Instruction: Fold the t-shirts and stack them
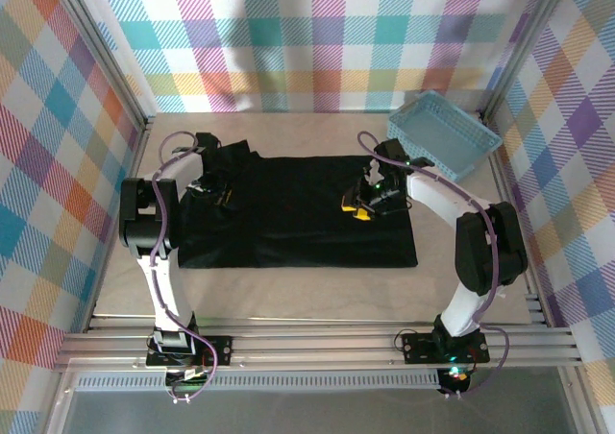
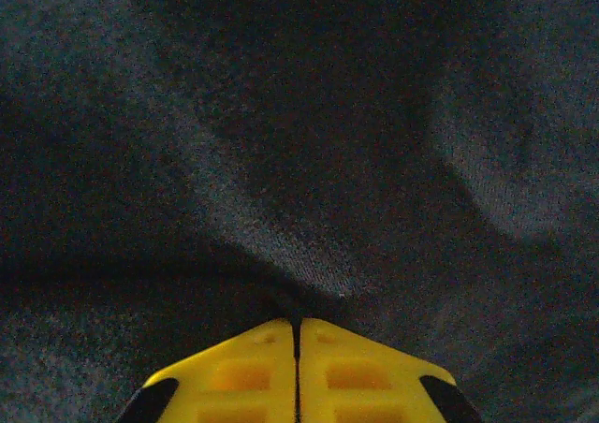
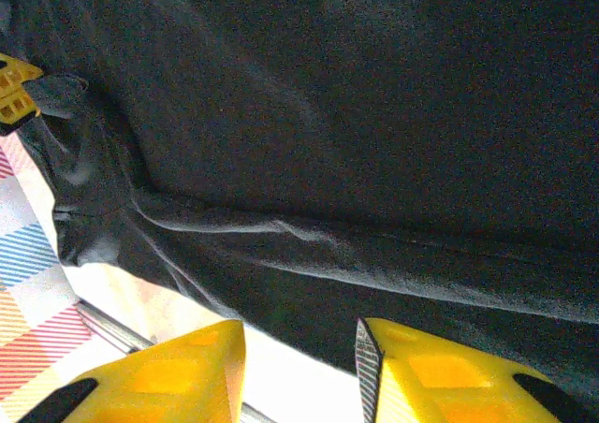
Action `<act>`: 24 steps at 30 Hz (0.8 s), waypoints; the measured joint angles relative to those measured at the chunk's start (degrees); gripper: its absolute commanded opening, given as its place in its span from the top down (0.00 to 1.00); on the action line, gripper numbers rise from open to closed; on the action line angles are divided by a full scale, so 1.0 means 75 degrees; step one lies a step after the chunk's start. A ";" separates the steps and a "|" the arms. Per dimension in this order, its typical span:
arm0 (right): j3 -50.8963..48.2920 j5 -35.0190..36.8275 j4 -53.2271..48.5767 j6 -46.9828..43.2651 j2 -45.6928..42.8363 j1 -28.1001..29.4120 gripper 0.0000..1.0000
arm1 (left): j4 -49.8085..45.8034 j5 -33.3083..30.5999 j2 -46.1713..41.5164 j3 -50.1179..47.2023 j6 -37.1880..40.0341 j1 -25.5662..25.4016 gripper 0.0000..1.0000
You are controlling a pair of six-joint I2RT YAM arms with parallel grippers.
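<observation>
The t-shirt [image 1: 288,213] lies spread across the middle of the desk [image 1: 307,295]. The basket [image 1: 444,134] sits behind it, far right.

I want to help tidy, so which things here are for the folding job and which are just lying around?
For the job: black t-shirt; left hand, shut on a pinch of it; right hand, open.
Just lying about: light-blue basket, in the far right corner.

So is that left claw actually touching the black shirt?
Touching. The left wrist view shows the left gripper shut, with the t-shirt cloth drawn into a pucker right at its tips.
</observation>
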 measured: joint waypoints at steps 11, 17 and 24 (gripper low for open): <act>0.0017 -0.0006 0.0000 -0.0020 0.0044 0.0000 0.63 | -0.0020 -0.0548 -0.0670 -0.0055 -0.0029 0.0020 1.00; 0.0082 -0.0006 -0.0015 -0.0023 0.0149 0.0000 0.63 | -0.0020 -0.0624 -0.0941 -0.0082 -0.0058 0.0117 1.00; 0.0131 -0.0003 -0.0029 -0.0020 0.0152 0.0000 0.64 | -0.0082 -0.0705 -0.0941 -0.0131 -0.0064 0.0227 1.00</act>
